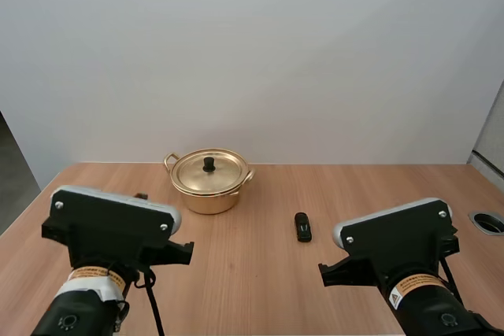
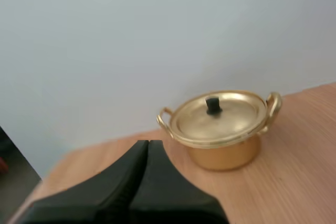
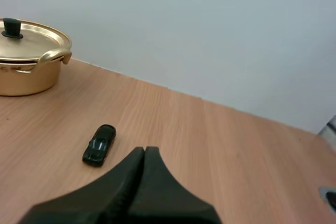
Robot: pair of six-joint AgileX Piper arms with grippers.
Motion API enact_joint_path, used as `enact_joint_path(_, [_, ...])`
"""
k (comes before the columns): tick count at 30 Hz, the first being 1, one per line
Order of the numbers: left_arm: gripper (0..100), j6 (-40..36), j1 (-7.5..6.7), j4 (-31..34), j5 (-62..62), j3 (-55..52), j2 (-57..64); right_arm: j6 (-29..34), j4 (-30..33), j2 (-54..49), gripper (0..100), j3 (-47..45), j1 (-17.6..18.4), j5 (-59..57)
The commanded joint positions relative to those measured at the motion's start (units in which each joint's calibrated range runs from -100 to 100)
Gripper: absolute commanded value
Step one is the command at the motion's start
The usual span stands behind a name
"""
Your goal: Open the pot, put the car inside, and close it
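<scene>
A gold pot [image 1: 208, 185] stands at the table's far middle with its lid [image 1: 209, 171] on, a black knob [image 1: 209, 164] on top. A small black toy car [image 1: 302, 227] lies on the wood to the pot's right. In the left wrist view my left gripper [image 2: 147, 144] is shut, its fingers one dark wedge, short of the pot [image 2: 223, 127]. In the right wrist view my right gripper [image 3: 145, 150] is also shut on nothing, just near of the car [image 3: 99, 145], with the pot [image 3: 27, 59] farther off. Both arms sit low at the near edge, the left arm [image 1: 110, 230] and the right arm [image 1: 394, 245].
The wooden table [image 1: 252, 273] has bare room between the arms and around the car. A round cable hole [image 1: 489, 222] sits at its right edge. A plain white wall stands behind.
</scene>
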State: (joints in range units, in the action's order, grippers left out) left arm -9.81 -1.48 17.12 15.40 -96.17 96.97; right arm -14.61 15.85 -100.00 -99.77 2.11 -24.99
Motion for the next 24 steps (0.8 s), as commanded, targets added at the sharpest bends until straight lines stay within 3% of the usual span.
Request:
enact_joint_path(1, [0, 4.10, -0.02, 3.65, 2.68, 9.94, -0.05, 0.19, 29.98, 0.00, 0, 4.03, 0.05, 0.87])
enact_joint_path(5, [0, -2.00, 0.19, 1.83, 8.61, 18.68, -0.05, 10.25, 29.34, 0.00, 0, 14.66, 0.05, 0.87])
enact_joint_path(7, [0, -0.96, 0.34, 4.43, -2.46, 19.83, -0.05, 14.78, 29.34, 0.00, 0, 19.96, 0.05, 1.90])
enact_joint_path(9, [0, 0.50, 0.34, 9.13, -16.24, 19.99, -0.53, 14.44, 29.34, 0.00, 0, 23.85, 0.05, 6.01])
enact_joint_path(11, [0, 0.25, 0.34, 10.99, -20.82, 21.45, -2.99, 11.93, 29.46, 1.80, 0, 27.35, 0.05, 7.15])
enact_joint_path(15, [0, -2.46, 0.94, 8.72, 0.87, 27.35, -13.90, 9.24, 29.10, 9.86, 0, 33.30, 0.05, 7.15])
enact_joint_path(17, [0, 3.17, 1.53, 4.82, 12.57, 30.63, -21.39, 9.24, 27.77, 14.29, 0, 35.11, 0.05, 5.40])
enact_joint_path(20, [0, 16.40, 1.48, -9.85, 25.86, 36.13, -32.94, 7.96, 24.86, 19.16, 0, 35.96, -0.04, -3.11])
enact_joint_path(24, [0, 29.44, 1.48, -26.53, 36.02, 42.47, -46.46, -0.29, 17.75, 23.76, 0, 35.84, -1.57, -13.47])
